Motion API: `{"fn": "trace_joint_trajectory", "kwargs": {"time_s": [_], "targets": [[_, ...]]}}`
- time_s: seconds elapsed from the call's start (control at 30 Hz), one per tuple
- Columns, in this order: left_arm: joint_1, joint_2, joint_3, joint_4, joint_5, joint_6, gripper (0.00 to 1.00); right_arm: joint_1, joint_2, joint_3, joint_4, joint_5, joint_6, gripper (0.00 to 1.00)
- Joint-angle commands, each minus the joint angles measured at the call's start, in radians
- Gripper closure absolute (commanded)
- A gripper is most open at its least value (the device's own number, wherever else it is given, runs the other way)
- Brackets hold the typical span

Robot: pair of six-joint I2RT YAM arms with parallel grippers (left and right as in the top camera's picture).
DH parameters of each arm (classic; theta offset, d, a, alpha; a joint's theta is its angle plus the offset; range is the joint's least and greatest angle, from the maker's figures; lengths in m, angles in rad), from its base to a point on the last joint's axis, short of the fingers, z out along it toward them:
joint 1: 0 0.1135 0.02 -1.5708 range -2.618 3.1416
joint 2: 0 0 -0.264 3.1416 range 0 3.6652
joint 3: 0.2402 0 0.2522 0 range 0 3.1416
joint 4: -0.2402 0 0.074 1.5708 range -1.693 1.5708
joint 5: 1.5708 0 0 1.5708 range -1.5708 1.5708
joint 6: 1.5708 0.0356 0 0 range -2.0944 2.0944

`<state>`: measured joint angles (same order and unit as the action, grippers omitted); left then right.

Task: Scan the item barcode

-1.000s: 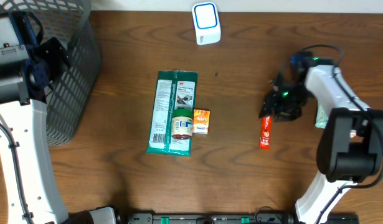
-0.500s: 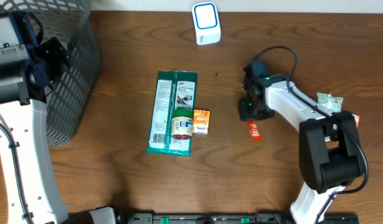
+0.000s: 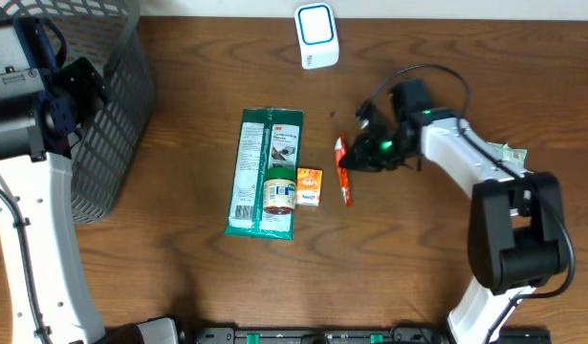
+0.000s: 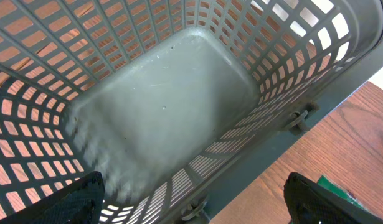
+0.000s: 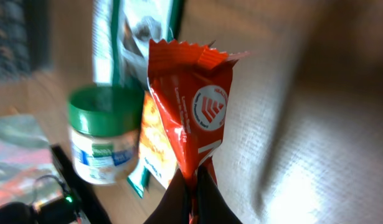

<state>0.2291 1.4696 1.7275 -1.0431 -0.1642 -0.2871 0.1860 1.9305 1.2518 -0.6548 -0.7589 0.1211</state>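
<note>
R claw [image 5: 192, 196] pinched shut on thin red foil sachet [image 5: 194, 118] by its tail, mid-table just beside small orange box [image 3: 309, 186]. L claw [image 4: 197, 200] gapes wide, empty, over grey mesh basket [image 4: 154, 112]. Tip: carry sachet to white-and-blue scanner [image 3: 315, 36], barcode facing window, fingers off code.

Wooden table [image 3: 179, 258], basket [image 3: 121, 115], scanner [image 3: 316, 36], green packet [image 3: 259, 158], orange box [image 3: 309, 186]

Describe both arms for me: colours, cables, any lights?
Both arms have glossy white shells with black joints. The left arm carries black wrist hardware with a small green light. The right arm has a black wrist glowing green, a thin black cable looping over it, and dark fingers.
</note>
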Motion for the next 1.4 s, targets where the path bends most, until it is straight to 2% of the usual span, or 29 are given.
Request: {"fn": "trace_joint_trajectory", "kwargs": {"time_s": [0.0, 0.13, 0.27, 0.37, 0.7, 0.77, 0.9, 1.0, 1.2, 1.27, 1.37], "targets": [[0.005, -0.001, 0.006, -0.001, -0.013, 0.01, 0.08, -0.041, -0.026, -0.054, 0.07, -0.111, -0.033, 0.99], [0.005, -0.001, 0.006, 0.0, -0.013, 0.01, 0.07, -0.057, -0.026, -0.175, 0.295, -0.174, -0.023, 0.99], [0.005, -0.001, 0.006, 0.0, -0.013, 0.01, 0.08, -0.069, -0.026, -0.298, 0.521, -0.22, 0.06, 0.99], [0.005, -0.001, 0.006, -0.001, -0.013, 0.01, 0.07, -0.084, -0.026, -0.342, 0.576, -0.191, 0.065, 0.99], [0.005, -0.001, 0.006, -0.001, -0.013, 0.01, 0.07, -0.203, -0.027, -0.348, 0.529, -0.167, 0.029, 0.98], [0.005, -0.001, 0.006, -0.001, -0.013, 0.01, 0.08, -0.215, -0.027, -0.348, 0.495, -0.084, 0.027, 0.88], [0.005, -0.001, 0.006, 0.0, -0.013, 0.01, 0.07, -0.215, -0.027, -0.348, 0.43, 0.128, 0.026, 0.91], [0.005, -0.001, 0.006, -0.001, -0.013, 0.01, 0.07, -0.218, -0.027, -0.348, 0.413, 0.203, 0.008, 0.94], [0.005, -0.001, 0.006, 0.0, -0.013, 0.01, 0.07, -0.237, -0.027, -0.34, 0.395, 0.207, 0.013, 0.89], [0.005, -0.001, 0.006, 0.0, -0.013, 0.01, 0.08, -0.238, -0.027, -0.321, 0.367, 0.187, 0.025, 0.8], [0.005, -0.001, 0.006, 0.0, -0.013, 0.01, 0.08, -0.222, -0.03, -0.259, 0.253, 0.105, 0.032, 0.77]]}}
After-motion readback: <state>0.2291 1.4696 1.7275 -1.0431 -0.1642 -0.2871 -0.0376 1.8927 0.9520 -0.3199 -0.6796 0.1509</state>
